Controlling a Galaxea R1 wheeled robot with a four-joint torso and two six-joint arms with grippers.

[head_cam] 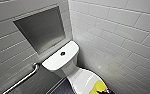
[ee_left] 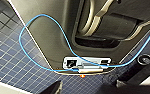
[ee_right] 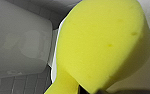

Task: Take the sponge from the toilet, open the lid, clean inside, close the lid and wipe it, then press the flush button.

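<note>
Sponge [ee_right: 101,45] looms close; lid [head_cam: 82,80] cut off; right claw [head_cam: 102,92], left claw [ee_left: 88,87]: grip indiscernible.

I see two walls of glossy white oblong tiles [head_cam: 121,30] meeting in a corner at the upper middle of the frame. At the upper left, a grey metal panel [head_cam: 42,28] is on the wall. A metal grab bar [head_cam: 23,78] slants across the lower left. The floor [ee_left: 8,57] is small dark-blue square tiles with pale grout.

Sponge [head_cam: 100,87] seemingly on lid [head_cam: 83,80], flush button [head_cam: 62,53] atop cistern [head_cam: 54,62] behind, panel [head_cam: 41,28] above.
</note>
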